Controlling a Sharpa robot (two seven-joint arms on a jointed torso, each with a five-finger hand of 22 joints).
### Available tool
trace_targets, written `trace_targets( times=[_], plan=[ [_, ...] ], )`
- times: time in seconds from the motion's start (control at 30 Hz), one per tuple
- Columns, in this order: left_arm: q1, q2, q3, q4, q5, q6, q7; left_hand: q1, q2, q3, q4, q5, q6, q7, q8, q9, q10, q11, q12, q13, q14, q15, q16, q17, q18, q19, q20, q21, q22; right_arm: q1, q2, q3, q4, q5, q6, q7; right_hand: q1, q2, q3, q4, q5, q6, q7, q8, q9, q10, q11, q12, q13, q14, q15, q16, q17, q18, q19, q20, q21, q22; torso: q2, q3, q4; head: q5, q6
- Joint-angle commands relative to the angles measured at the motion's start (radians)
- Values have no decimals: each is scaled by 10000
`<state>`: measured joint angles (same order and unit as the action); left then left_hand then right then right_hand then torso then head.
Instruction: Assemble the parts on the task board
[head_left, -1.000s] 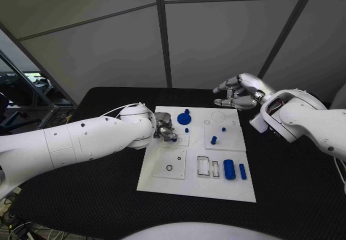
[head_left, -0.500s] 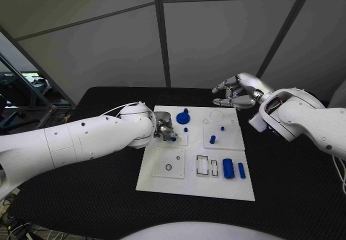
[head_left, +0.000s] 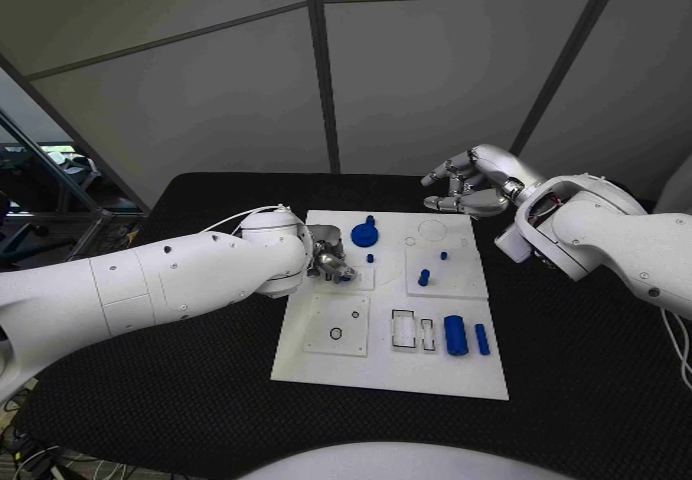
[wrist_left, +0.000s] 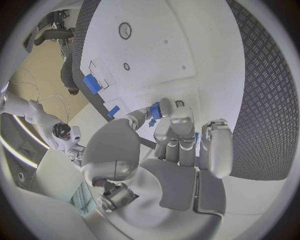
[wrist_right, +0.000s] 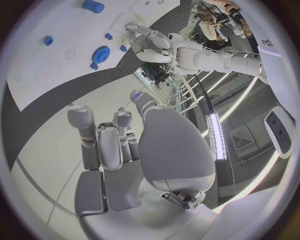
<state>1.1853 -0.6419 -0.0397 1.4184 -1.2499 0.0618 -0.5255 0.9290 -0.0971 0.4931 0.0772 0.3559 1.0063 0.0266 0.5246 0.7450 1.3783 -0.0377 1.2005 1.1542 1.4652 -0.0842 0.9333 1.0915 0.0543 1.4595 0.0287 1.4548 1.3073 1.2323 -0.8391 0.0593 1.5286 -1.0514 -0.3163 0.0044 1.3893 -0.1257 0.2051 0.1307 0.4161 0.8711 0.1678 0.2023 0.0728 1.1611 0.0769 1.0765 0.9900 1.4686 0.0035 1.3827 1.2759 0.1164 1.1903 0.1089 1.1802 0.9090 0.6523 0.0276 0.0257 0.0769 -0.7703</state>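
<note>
At the board's (head_left: 378, 372) upper left in the head view, the left hand (head_left: 332, 260) pinches a small blue part (wrist_left: 155, 111) just above its oblong plate. The right hand (head_left: 473, 187) hovers beyond the board's far edge, fingers apart, holding nothing. So the left hand is nearer; I judge it must push the part down.

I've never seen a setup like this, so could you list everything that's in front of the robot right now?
Table: one, black, under everything.
Board: one, white, middle of the table.
Gear: one, blue, far end of the board.
Cylinder: one, blue, large, lying near the board's right edge.
Bar: one, blue, slim, beside the cylinder.
Pegs: a few, blue, small, mid-board.
Small piece: one, blue, pinched in the left fingers.
Left hand: silver, at the board's left edge.
Right hand: silver, raised beyond the board, holding nothing.
</note>
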Motion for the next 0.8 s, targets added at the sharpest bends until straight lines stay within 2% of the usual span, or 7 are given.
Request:
trace_targets(
  times=[0.03,0.37,0.63,0.77,0.8],
  plan=[
    [9,15,-1,-32,-31,146,-107,-91,41,-150,44,-62,86,-2,-38,-21,58,-14,74,17,49,-34,-49,14,-132,146,-30,40,997,22,10,7,-3,-41,68,1,-65,-5,22,67,39,57,-37,51,-4,-54,-31,-53,-16,326,-70,-51,-14,139,-14,-37,-56,-18,-3,-3,7,-3,3],
    [11,16,1,-112,-30,29,-101,-219,122,-949,448,-66,158,-1,-74,-61,74,-14,111,52,52,-36,-54,27,-134,155,-36,29,1015,22,-11,7,3,-41,67,-14,-87,-9,19,83,50,57,-37,57,-5,-56,-31,-54,-23,327,-70,-56,-15,139,-11,-38,-60,-21,-4,-10,13,-28,15],
    [16,-63,13,-11,-12,-209,-84,-390,23,-1889,903,-79,199,-4,-111,-93,73,-14,120,58,54,-36,-63,38,-136,166,-37,26,1041,22,-6,6,-25,-41,59,-6,-89,-9,19,84,51,57,-37,58,-5,-57,-31,-55,-25,326,-70,-58,-17,139,-12,-38,-62,-22,-8,-13,15,-26,31],
    [23,-122,44,87,35,-283,-77,-337,18,-2244,1075,-74,206,-12,-126,-104,74,-19,125,64,55,-42,-65,44,-136,169,-42,21,1048,22,1,6,-48,-41,60,1,-89,-9,19,84,51,57,-37,58,-5,-57,-31,-55,-25,326,-70,-58,-17,139,-12,-38,-62,-22,-4,-13,10,-24,35],
    [24,-134,90,110,49,-296,-75,-311,15,-2319,1108,-72,206,-13,-130,-106,75,-19,128,67,56,-44,-65,46,-136,169,-43,19,1049,22,4,6,-57,-41,60,4,-89,-9,19,84,51,57,-37,58,-5,-57,-31,-55,-25,326,-70,-58,-17,139,-12,-38,-62,-22,-3,-14,10,-27,45]
  ],
)
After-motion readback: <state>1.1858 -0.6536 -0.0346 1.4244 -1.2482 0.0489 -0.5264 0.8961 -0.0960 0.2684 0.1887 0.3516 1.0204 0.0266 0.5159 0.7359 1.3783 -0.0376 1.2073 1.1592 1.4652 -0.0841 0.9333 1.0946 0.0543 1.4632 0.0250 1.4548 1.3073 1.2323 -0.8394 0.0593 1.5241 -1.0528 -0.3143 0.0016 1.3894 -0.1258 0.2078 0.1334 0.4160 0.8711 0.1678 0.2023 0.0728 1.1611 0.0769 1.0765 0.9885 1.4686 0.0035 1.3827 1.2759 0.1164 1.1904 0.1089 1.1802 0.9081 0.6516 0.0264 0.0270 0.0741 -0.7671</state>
